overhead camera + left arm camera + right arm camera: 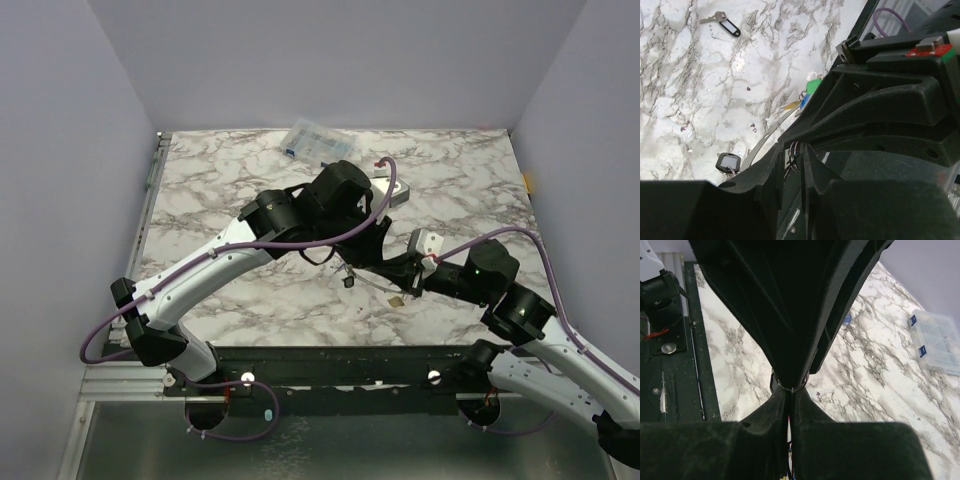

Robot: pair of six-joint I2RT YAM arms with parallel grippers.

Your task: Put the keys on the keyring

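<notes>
My left gripper [338, 258] and right gripper [403, 280] meet tip to tip above the middle of the table. The left gripper [797, 155] is shut on a thin wire ring, and a black-tagged key [728, 161] hangs below it [348, 281]. The grey keyring [765, 135] runs as a flat strip from there toward the right gripper, with green [815, 85], blue [805, 100] and yellow [792, 105] keys on it. The right gripper [789, 392] is shut, with a small ring arc [790, 387] at its tips. Another black-tagged key [722, 25] lies loose on the table.
A clear plastic compartment box [315, 140] lies at the table's far edge, also in the right wrist view [937, 340]. Purple walls stand on three sides. The arms' black base rail [330, 365] runs along the near edge.
</notes>
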